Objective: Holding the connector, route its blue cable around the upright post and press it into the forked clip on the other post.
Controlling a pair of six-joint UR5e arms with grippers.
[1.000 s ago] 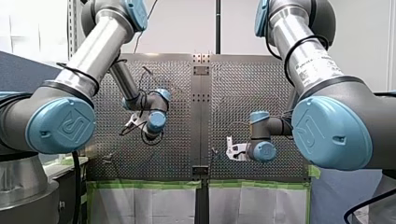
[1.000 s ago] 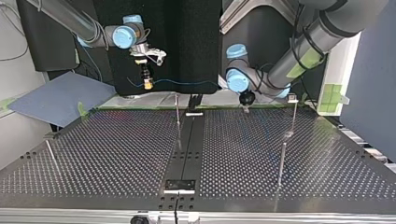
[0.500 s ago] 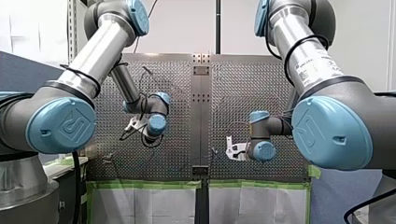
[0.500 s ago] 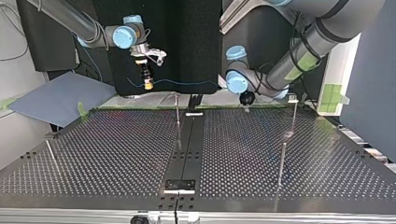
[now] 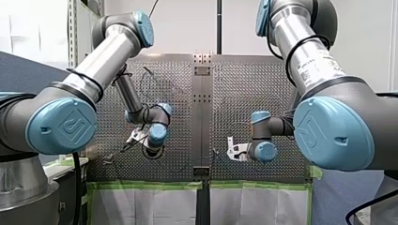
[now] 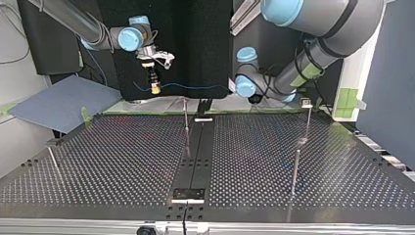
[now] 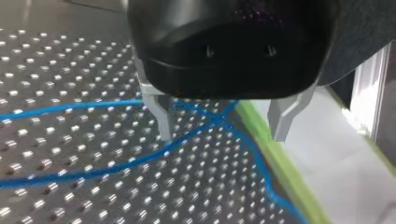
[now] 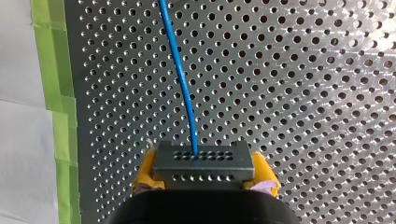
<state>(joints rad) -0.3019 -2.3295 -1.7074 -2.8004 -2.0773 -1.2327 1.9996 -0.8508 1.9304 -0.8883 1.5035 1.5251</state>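
— Starting at the right claw (image 8: 204,175): what is held?
— The connector (image 8: 203,161) is clamped between its 2 yellow pads (image 8: 145,170); the blue cable (image 8: 180,79) is led ahead over the perforated table (image 8: 303,70).
— And the left claw (image 7: 223,133)?
— Its 2 metal fingers (image 7: 159,112) are spread wide above crossing cable strands, beside the green tape (image 7: 278,163).

Connector (image 8: 203,161): dark grey block with rows of holes, clamped between the yellow pads (image 8: 145,173) of my right end effector (image 8: 204,178). Blue cable (image 8: 181,79) exits its face and curves gently ahead. In the left wrist view, strands of it cross over the table (image 7: 56,140). Thin upright post (image 6: 186,117) stands mid-table. Second post (image 6: 307,120), at the top view's right, has a head fitting whose fork is unresolved.
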